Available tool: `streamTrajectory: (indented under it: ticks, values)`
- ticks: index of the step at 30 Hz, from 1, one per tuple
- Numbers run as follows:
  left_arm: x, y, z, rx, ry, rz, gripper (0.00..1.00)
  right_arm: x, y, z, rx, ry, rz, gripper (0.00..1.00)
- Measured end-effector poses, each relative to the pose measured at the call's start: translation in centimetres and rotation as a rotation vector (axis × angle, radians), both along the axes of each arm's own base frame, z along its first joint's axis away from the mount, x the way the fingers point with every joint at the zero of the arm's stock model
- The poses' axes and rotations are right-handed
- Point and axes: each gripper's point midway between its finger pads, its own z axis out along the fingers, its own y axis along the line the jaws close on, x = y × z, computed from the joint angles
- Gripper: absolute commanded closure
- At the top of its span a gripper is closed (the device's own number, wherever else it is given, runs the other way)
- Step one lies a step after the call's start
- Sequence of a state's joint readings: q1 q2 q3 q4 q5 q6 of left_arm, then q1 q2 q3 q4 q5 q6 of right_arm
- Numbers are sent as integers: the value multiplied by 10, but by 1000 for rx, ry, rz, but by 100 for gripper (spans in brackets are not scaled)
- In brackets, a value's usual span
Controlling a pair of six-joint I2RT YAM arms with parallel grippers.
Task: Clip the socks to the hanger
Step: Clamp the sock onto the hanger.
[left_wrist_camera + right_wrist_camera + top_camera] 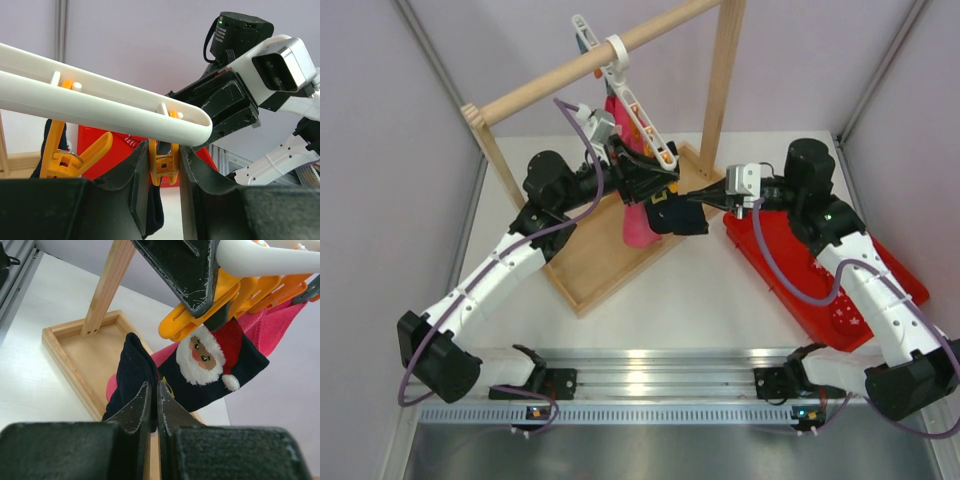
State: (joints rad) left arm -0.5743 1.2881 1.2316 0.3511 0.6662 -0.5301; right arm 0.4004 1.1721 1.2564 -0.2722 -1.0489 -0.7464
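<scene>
While the left gripper [642, 180] is clamped on the tail of a small orange plastic clip [164, 167] at the low end of the slim white plastic bar hanger [100, 107], that squeeze is probably holding the clip's mouth open. The right gripper [154, 390] has its two fingers pressed together on a fold of the dark navy fabric sock with a Santa face [200, 390]. The sock is up in the air, right under that clip and just in front of the long pink cloth [280, 325]. Its top edge goes up to the clip's mouth, but I cannot tell if it is all the way in.

To do this step well, I think the right gripper should push the sock's edge up, deep into the clip. The left gripper should let go of the clip first, so the clip bites the sock. Only then should the right gripper let go. If it lets go too soon, the sock may fall.

The sock's long side runs on a slant, from the right gripper's pinch low down up to the clip. Santa's face is turned toward the right gripper. The hanger's long side slants too. Its ring hook is up on the round wooden rail [570, 75], and its other end dips down toward the arms.
</scene>
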Motion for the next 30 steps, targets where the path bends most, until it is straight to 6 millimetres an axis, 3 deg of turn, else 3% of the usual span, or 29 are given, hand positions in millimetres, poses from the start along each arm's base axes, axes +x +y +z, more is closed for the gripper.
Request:
streamTrajectory:
  ticks: [14, 30]
  values:
    - [-10, -8, -5, 6, -12, -99, 100, 0, 7, 15, 47, -23, 12, 100]
    - [-9, -7, -6, 9, -19, -96, 100, -2, 12, 14, 49, -14, 34, 100]
